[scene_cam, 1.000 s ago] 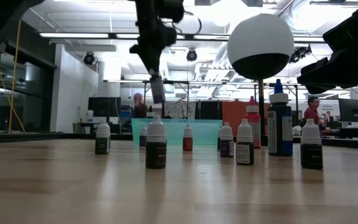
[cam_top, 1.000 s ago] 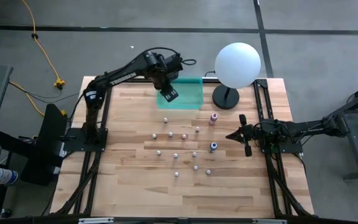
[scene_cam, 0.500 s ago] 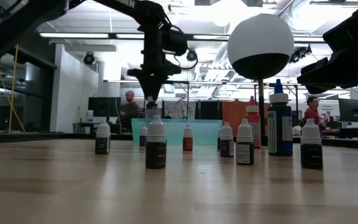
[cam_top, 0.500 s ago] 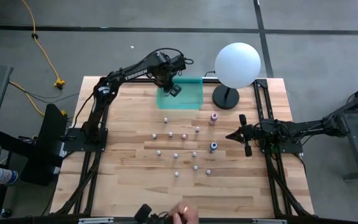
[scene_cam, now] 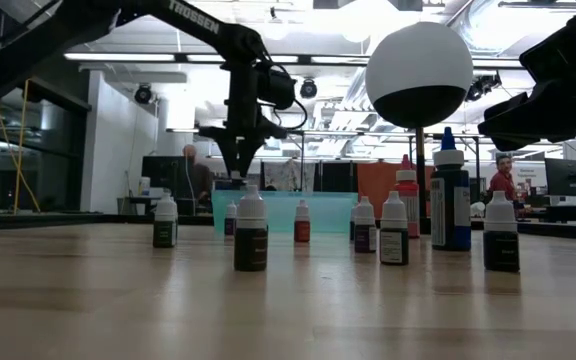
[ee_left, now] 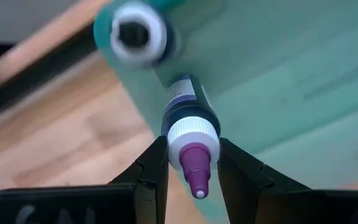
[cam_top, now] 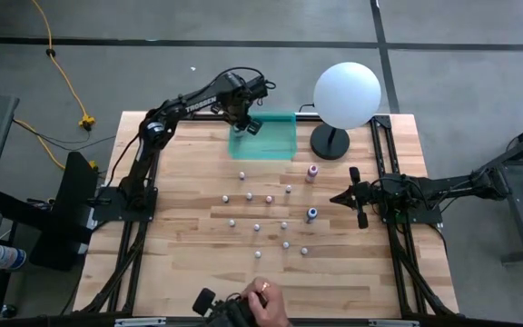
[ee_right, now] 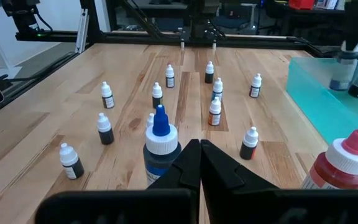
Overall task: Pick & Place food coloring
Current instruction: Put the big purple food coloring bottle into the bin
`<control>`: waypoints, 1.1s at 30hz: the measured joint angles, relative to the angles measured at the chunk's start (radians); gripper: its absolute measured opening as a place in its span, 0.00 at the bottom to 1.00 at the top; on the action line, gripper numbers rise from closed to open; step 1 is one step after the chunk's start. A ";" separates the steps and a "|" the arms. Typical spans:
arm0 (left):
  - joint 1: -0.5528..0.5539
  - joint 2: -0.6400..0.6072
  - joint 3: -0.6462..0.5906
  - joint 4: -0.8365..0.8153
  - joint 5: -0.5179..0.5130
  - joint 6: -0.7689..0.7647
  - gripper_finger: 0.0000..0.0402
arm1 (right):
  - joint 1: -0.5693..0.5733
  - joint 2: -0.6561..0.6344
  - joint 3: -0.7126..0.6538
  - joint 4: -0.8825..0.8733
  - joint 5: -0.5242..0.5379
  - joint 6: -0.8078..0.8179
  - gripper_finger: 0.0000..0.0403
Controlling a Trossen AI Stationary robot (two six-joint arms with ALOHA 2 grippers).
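Bottles of food coloring [cam_top: 268, 224] stand scattered across the middle of the wooden table [cam_top: 189, 263] in the high view, with a pink bottle [cam_top: 312, 172] and a blue bottle [cam_top: 311, 214] on their right edge. The left gripper [cam_top: 250, 126] reaches over the far-left corner of the green tray [cam_top: 275, 138] at the table's far side, beside the white globe lamp [cam_top: 347, 94]. The right gripper [cam_top: 353, 197] waits at the table's right side, just beside the blue bottle. A person's hand [cam_top: 263, 300] shows at the bottom edge.

In the low view, the left gripper [scene_cam: 238, 172] hangs above the tray [scene_cam: 318, 210], behind a row of small bottles [scene_cam: 251, 233] on the tabletop. The tall blue bottle [scene_cam: 450, 195] and the pink one [scene_cam: 406, 195] stand under the lamp [scene_cam: 419, 72]. People show in the room behind.

The left wrist view shows the left gripper [ee_left: 193, 163] clamped on a small dark bottle with a purple tip [ee_left: 190, 134], held over the tray [ee_left: 303, 81]; a second bottle [ee_left: 139, 34], blurred, stands in the tray.

The right wrist view shows the right gripper [ee_right: 199, 163] with fingers pressed together, holding nothing, with the blue bottle [ee_right: 161, 149] just ahead, the pink bottle [ee_right: 344, 165] alongside and small bottles [ee_right: 214, 112] beyond.
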 joint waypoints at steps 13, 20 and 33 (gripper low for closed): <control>0.032 0.013 0.000 0.046 0.006 -0.001 0.24 | 0.000 0.000 0.000 -0.001 0.000 0.000 0.00; 0.037 0.017 0.000 0.044 0.015 0.000 0.24 | 0.000 0.000 0.000 -0.001 0.000 0.000 0.00; 0.037 0.017 0.000 0.043 0.037 0.017 0.36 | 0.000 0.000 0.000 -0.002 0.000 0.000 0.00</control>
